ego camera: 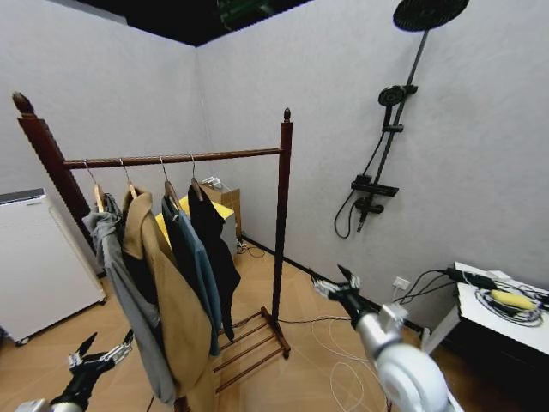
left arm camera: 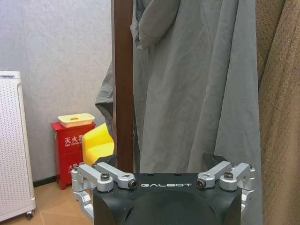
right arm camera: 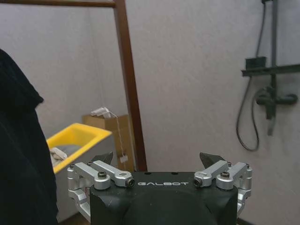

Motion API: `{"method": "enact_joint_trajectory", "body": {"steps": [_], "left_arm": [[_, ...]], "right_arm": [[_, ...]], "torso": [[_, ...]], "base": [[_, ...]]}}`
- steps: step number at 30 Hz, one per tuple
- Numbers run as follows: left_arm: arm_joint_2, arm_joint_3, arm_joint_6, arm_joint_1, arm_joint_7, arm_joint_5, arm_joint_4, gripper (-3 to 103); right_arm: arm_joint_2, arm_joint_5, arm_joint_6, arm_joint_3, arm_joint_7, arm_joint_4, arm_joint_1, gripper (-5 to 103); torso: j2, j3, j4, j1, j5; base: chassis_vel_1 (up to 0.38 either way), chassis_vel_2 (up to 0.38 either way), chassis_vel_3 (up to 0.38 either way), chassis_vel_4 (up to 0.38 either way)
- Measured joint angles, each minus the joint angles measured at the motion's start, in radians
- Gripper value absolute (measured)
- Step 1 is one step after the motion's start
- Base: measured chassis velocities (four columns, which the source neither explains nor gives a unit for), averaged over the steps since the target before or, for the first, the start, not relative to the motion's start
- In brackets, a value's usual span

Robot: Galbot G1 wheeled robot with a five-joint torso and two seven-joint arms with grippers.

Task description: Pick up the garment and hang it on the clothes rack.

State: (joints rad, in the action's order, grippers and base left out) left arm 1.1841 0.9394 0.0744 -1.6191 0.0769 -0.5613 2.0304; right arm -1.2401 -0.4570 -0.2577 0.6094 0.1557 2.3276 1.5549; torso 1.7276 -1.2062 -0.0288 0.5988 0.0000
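We see the garment (ego camera: 219, 249) hanging on the clothes rack (ego camera: 283, 215), rightmost of four pieces on the rail, just beside a dark teal-blue jacket (ego camera: 193, 266); a tan coat (ego camera: 171, 309) and a grey coat (ego camera: 129, 292) hang further left. Our left gripper (ego camera: 101, 354) hovers low and near, left of the coats, fingers (left arm camera: 108, 174) released and holding nothing. Our right gripper (ego camera: 336, 283) sits right of the rack, well apart from it, fingers (right arm camera: 211, 171) likewise spread and empty.
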Motion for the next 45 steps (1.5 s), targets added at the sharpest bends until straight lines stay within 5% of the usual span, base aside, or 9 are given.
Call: {"method": "enact_joint_trajectory", "body": {"steps": [6,12,45], "left_arm": [[0.0,0.0,0.0,0.0,0.0,0.0,0.0,100],[0.0,0.0,0.0,0.0,0.0,0.0,0.0,100],[0.0,0.0,0.0,0.0,0.0,0.0,0.0,100]], "right_arm": [[-0.07,0.054,0.117,0.082,-0.049,0.013,0.245,100],[-0.109,0.107,0.171,0.084,-0.082,0.006,0.323,100],[-0.115,0.112,0.169,0.067,-0.085,-0.001,0.309,100]], "torso": [[0.0,0.0,-0.0001,0.0,-0.0002],[0.0,0.0,0.0002,0.0,-0.0002],[0.0,0.0,0.0003,0.0,0.0]], "base": [[0.0,0.0,0.0,0.0],[0.0,0.0,0.0,0.0],[-0.003,-0.003,-0.006,-0.004]]}}
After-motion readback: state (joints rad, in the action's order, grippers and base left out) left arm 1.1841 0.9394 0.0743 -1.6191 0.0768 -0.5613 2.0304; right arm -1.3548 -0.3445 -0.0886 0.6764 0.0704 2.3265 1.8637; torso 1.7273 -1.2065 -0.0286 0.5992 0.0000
